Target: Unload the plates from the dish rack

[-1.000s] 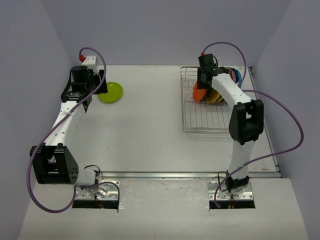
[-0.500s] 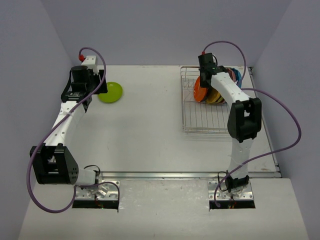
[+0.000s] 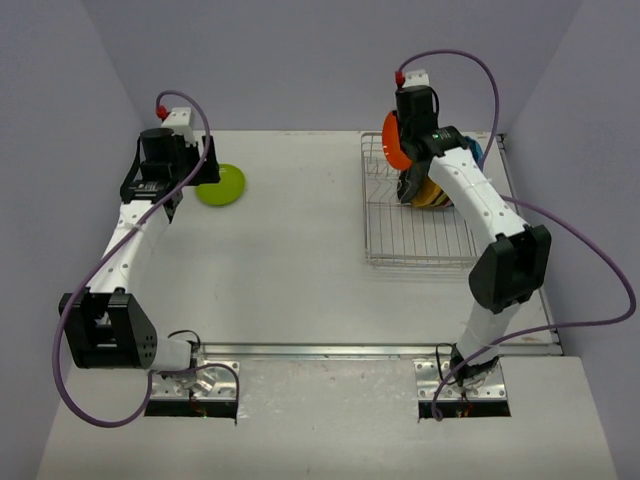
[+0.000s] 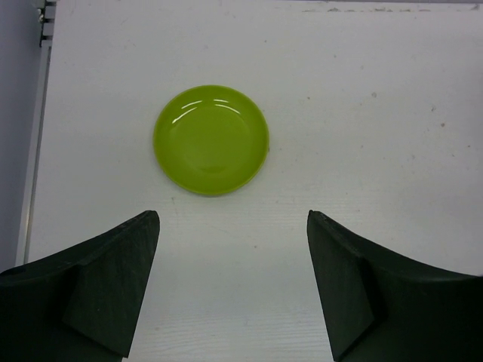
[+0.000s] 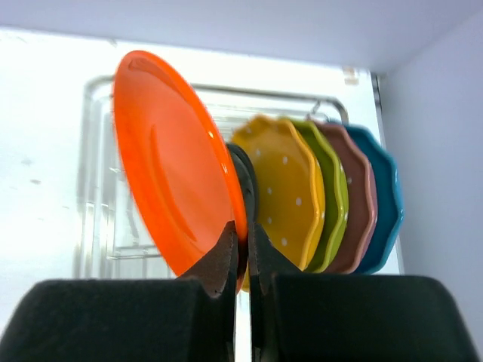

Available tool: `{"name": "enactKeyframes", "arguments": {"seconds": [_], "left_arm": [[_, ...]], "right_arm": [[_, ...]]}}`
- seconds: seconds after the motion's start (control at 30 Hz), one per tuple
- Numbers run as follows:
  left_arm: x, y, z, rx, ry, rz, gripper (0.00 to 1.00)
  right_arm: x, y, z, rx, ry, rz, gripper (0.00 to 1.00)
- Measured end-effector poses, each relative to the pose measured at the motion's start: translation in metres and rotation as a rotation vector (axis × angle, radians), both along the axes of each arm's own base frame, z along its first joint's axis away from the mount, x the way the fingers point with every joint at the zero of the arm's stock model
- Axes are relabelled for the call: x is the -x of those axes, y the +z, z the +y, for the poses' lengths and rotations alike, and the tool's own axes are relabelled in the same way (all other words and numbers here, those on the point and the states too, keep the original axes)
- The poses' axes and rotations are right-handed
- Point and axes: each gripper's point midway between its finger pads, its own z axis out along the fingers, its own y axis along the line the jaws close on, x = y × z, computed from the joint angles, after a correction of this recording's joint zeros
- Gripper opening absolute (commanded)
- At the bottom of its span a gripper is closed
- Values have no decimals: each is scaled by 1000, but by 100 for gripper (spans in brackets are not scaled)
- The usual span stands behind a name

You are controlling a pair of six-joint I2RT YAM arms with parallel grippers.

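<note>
Since a second ago your right arm has risen and taken the round orange plastic plate up out of the silver wire dish rack. Before, this plate stood in the slots with the others; now it hangs over the far left corner of the dish rack. Your right gripper is pressed shut on the lower rim of the orange plate, one finger on each face. The plate stands on edge and leans a little to the left. A dark curved edge shows directly behind it, and I cannot tell if this is a further plate or part of a finger.

Four plates with wavy rims stand upright in the far right part of the dish rack, close one behind the other. First is a yellow dotted plate, then a lime green wavy plate, a dull pink plate and a teal blue plate.

Your left arm is where it was. Well to the left of the dish rack, a smooth round lime green plate lies flat on the white table. Your left gripper hovers above the table with its jaws spread wide and holds nothing. In the wrist view the plate lies beyond the two fingertips and they do not touch it.
</note>
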Motion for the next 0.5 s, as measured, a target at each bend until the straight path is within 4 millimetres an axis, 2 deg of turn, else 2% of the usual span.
{"name": "enactKeyframes", "arguments": {"seconds": [0.13,0.27,0.37,0.5], "left_arm": [[1,9,-20,56,-100,-14,77],[16,26,-63,178,-319,-39,76],[32,43,-95,296,-473,-60,75],[52,55,-128,409,-626,-46,74]], "right_arm": [[16,51,28,-73,102,-110,0],[35,75,56,-218,262,-125,0],[57,71,85,-357,417,-77,0],[96,38,133,-522,617,79,0]]}}
